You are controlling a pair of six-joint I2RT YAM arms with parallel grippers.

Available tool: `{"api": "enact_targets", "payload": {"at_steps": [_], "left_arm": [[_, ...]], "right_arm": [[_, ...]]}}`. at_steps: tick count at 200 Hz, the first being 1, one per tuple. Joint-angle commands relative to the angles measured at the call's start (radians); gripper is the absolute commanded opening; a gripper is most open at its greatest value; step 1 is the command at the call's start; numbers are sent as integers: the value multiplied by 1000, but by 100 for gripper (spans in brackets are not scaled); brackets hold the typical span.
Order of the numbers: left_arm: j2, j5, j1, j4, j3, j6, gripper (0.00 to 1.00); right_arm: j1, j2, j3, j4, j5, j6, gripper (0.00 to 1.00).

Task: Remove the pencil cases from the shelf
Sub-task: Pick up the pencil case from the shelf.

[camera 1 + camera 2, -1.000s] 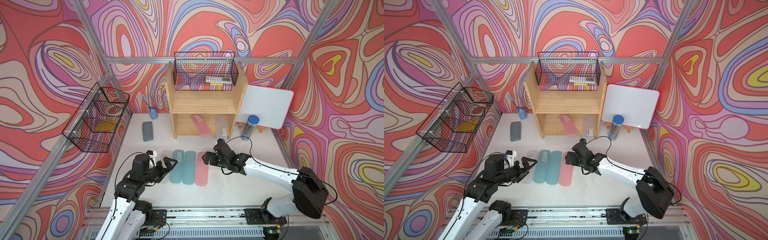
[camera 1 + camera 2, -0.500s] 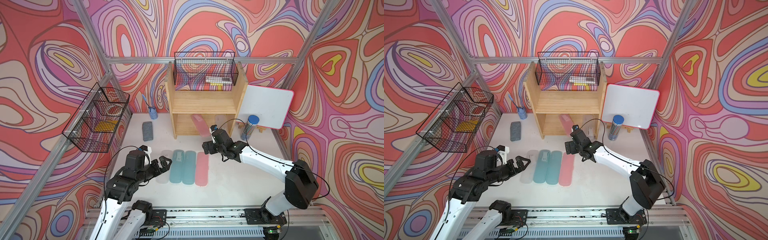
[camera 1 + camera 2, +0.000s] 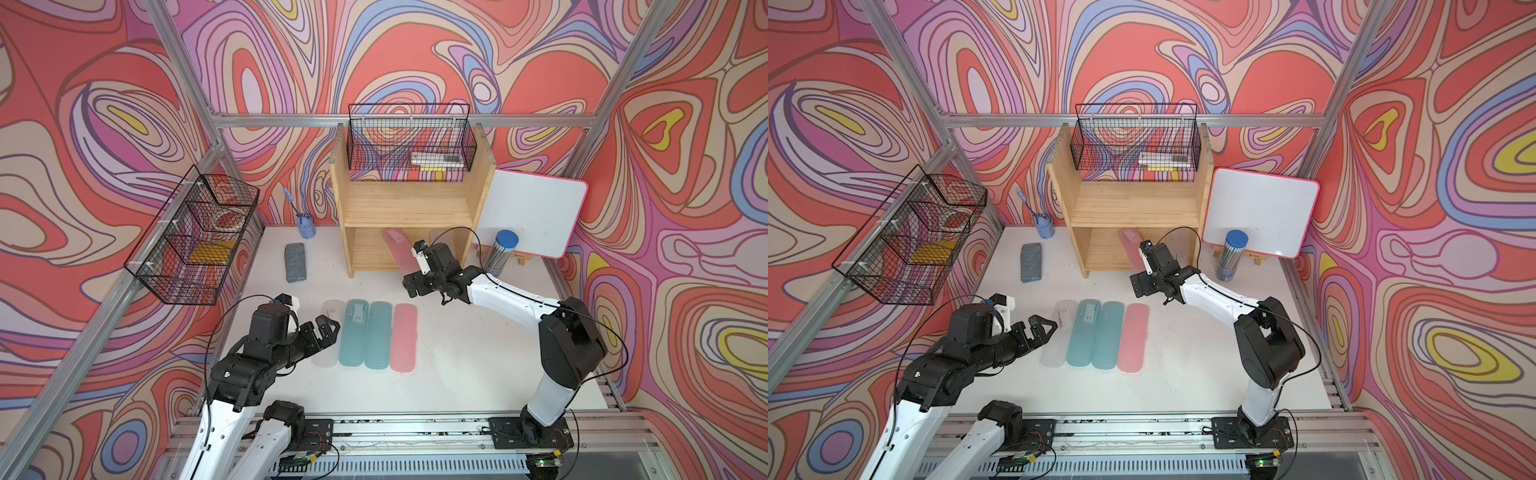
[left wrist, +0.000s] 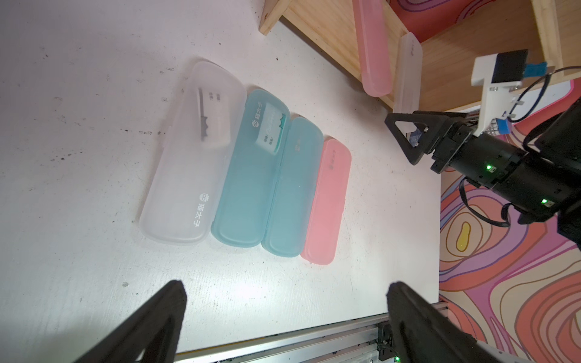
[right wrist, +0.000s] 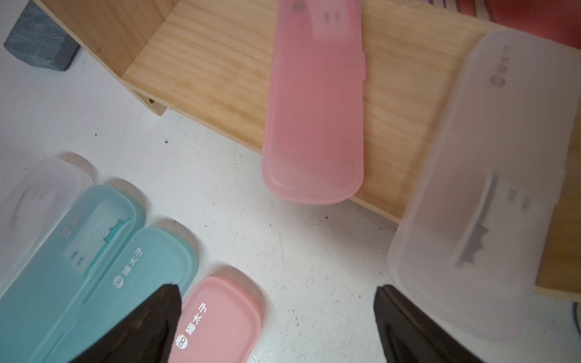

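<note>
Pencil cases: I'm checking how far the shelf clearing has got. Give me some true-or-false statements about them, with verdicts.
1. Four pencil cases lie side by side on the table. True.
2. The shelf has a bare lower tier. False: a pink case and a frosted clear case lie on it.
3. The right gripper grips that pink case. False: it is open and holds nothing.
4. The left gripper is open and empty. True.
</note>
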Motion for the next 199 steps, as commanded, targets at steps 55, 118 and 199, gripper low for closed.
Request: {"api": "enact_targets", "payload": {"at_steps": [55,118,199], "left_arm": [[-3,-27,4,-3,-13,-15,99],[27,-23,4,15,-9,-8,99],[33,-25,4,14,-9,2,99]], "right_arm": [[-29,144,165,-10,10,-3,98],[-45,222,253,-46,-16,32,98],[-48,286,316,-69,-39,61,98]]}}
